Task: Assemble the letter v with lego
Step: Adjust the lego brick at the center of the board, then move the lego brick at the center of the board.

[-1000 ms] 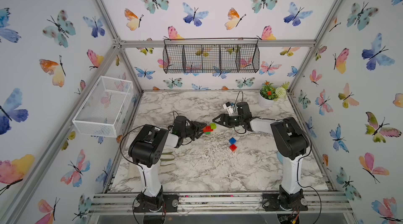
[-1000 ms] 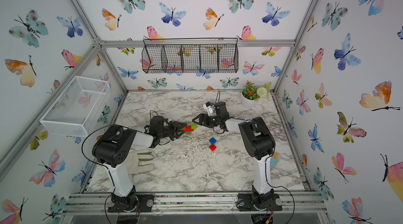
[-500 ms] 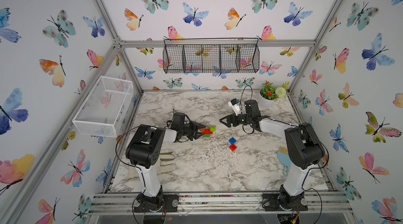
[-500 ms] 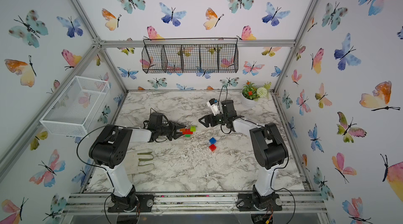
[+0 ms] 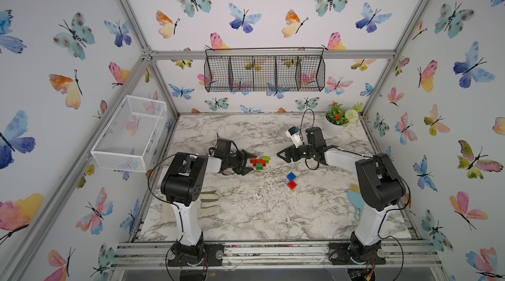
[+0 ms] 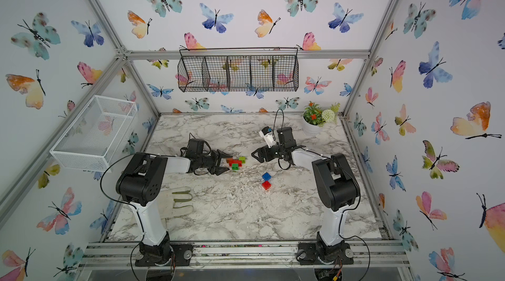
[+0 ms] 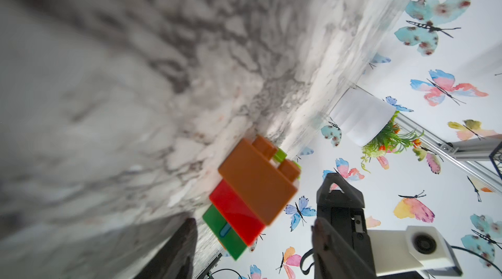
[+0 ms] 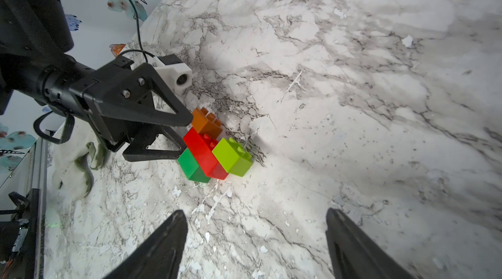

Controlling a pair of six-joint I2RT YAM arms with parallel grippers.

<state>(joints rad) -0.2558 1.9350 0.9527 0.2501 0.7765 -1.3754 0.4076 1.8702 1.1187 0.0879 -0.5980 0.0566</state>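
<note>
**Scene status**

1. Brick cluster [image 5: 258,163]: rests on the marble table [image 5: 246,211], just below the centre of the frame in both top views. It consists of 4 joined bricks.
   - Long red brick [image 8: 202,150]: middle of the cluster.
   - Orange brick [image 8: 206,124]: at the cluster's left end in the top views.
   - Dark green brick [image 8: 190,166]: on the lower edge of the cluster in the top views.
   - Lime green brick [image 8: 233,156]: at the upper right end in the top views.
2. Loose bricks: the blue brick [image 5: 291,176] and the square red brick [image 5: 291,185] lie on the table to the lower right of the cluster and apart from it. The blue brick sits directly above the red one in the frame, just beside it. Neither gripper touches them.
3. Left gripper [image 5: 252,164]: reaches in from the left of the frame. Its jaws are spread, with 1 fingertip on either side of the cluster's left end. In the right wrist view, 1 tip meets the orange brick. In the left wrist view, there is a gap on both sides of the bricks, so there is no clamping.
4. Right gripper [image 8: 255,213]: positioned to the right of the cluster in the top views and aimed toward it, with clear table in between. The jaws are wide apart and nothing lies between them.
5. Other items: a pale glove [image 5: 209,197] lies at the lower left of the table. A potted plant [image 5: 332,126] stands at the upper right corner.
</note>
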